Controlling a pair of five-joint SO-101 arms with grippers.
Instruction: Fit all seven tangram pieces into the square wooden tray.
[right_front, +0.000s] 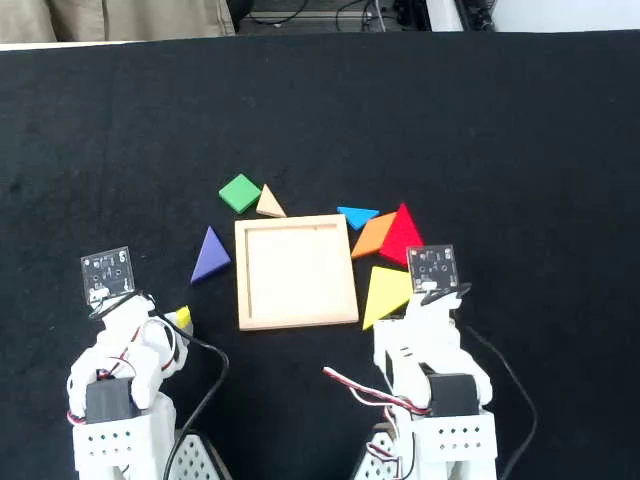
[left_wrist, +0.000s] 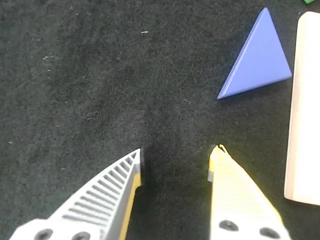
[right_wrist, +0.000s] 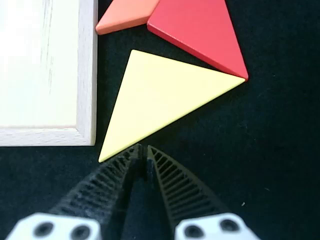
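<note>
The square wooden tray lies mid-table with nothing in it. Around it lie a green square, a tan triangle, a purple triangle, a blue triangle, an orange piece, a red triangle and a yellow triangle. My left gripper stands open over bare cloth, near the purple triangle and the tray's edge. My right gripper is shut and holds nothing, just short of the yellow triangle, beside the tray's corner.
Black cloth covers the table. Both arm bases stand at the near edge with cables between them. The red triangle and orange piece lie just beyond the yellow one. Open cloth stretches across the far half.
</note>
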